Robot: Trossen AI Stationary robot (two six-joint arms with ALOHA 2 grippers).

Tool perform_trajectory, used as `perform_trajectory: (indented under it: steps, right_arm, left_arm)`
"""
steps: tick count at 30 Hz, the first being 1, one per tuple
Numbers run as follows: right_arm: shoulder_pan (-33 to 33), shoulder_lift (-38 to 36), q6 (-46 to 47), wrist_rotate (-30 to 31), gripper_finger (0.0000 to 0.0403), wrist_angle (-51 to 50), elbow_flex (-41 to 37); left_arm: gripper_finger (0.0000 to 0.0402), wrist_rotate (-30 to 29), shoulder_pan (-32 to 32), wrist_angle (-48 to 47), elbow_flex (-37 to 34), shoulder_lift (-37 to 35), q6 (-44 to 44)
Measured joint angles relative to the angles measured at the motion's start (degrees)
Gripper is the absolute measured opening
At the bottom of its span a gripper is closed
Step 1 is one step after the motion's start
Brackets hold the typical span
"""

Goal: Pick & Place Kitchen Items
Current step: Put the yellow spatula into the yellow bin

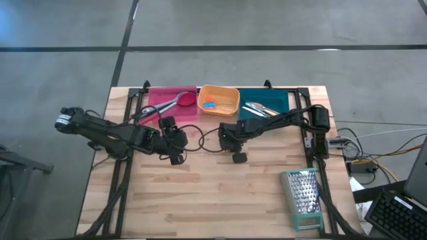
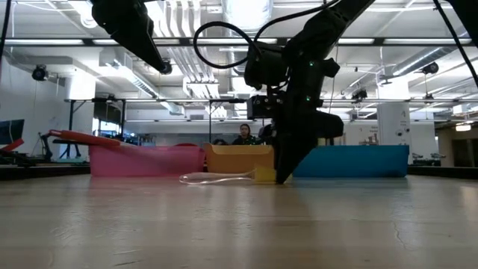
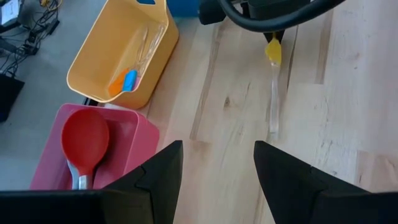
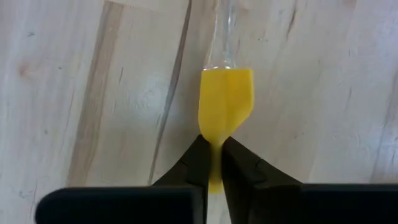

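A yellow spatula with a clear handle lies on the wooden table in front of the bins. My right gripper stands over its yellow head, pointing steeply down, shut on it. My left gripper hangs open above the table to the left of it, with nothing between its fingers. A red spoon lies in the pink bin. Small blue and orange pieces lie in the orange bin. My right gripper pinches the free end of the spatula's yellow head between its two fingers, coming from above. The soft head narrows where the fingers squeeze it. The clear handle runs away from the fingers, lying along the table.
A teal bin with several utensils stands at the far edge beside the orange one. A metal grater with green trim lies near the right front. Bare wood stretches across the near half of the table.
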Motion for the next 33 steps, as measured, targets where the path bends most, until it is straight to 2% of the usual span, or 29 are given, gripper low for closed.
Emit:
perform_trajectory:
  steps: [8, 14, 20, 27, 33]
  right_arm:
    - [0.05, -1.39, 0.6, 0.07, 0.001, -2.7, 0.24]
    - [-0.11, -6.57, 0.47, 0.53, 0.0009, -4.64, 2.03]
    - [-1.79, -9.73, -3.86, 7.89, 0.0009, -7.37, 6.24]
    - [-7.61, -9.95, -5.31, 9.38, 0.0009, -8.03, 13.72]
    - [-14.13, -9.97, -1.27, 9.4, 0.001, -9.39, 18.34]
  left_arm:
    - [0.0202, 0.0, 0.0, -0.01, 0.0, 0.0, 0.0]
    - [0.0202, 0.0, 0.0, -0.02, 0.0, 0.0, 0.0]
    - [0.0202, -0.09, 0.0, 0.2, 0.0, 0.0, 0.11]
    - [0.0202, -0.11, 0.02, 0.43, 0.0, 0.0, 0.41]
    - [0.0202, -0.15, 0.03, 0.47, 0.0, 0.0, 1.94]
